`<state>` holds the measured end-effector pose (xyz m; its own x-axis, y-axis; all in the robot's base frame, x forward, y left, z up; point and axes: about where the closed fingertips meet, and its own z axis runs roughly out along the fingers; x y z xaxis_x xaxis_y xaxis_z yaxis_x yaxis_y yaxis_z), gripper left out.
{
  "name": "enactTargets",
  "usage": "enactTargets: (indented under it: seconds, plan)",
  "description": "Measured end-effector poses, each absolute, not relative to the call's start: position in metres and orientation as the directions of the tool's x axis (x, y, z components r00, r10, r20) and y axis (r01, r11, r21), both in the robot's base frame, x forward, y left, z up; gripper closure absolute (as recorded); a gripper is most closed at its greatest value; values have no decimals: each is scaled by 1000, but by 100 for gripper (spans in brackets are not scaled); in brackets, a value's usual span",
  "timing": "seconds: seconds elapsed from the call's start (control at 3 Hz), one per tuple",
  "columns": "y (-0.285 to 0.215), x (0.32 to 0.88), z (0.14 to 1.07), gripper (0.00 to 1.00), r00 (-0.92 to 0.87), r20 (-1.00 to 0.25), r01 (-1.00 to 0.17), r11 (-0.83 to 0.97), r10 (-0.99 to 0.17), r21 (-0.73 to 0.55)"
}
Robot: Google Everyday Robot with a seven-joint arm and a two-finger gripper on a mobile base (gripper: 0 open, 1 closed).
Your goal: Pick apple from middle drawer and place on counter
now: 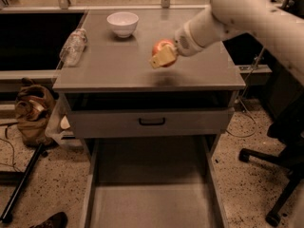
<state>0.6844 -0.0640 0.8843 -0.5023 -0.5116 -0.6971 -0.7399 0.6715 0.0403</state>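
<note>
Pincer: clenching the apple, hanging over the desk, right of centre.
Apple: riding clear of the surface, casting a shadow beneath.
Bowl: standing upright near the desk's back edge.
Bottle: lying on its side along the left edge.
Drawer: standing pulled out below the desk.
Arm: reaching in from the right.
</note>
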Motion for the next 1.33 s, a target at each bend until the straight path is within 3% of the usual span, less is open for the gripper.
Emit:
enactTargets:
  seconds: [0.67, 1.0, 1.33]
  plan:
    - [-2, 748, 844, 100, -444, -701, -766, 642, -559, -26]
    - [2, 752, 840, 100, -453, -684, -765, 643, -571, -29]
    - [2, 752, 840, 82, -453, -684, -765, 643, -571, -29]
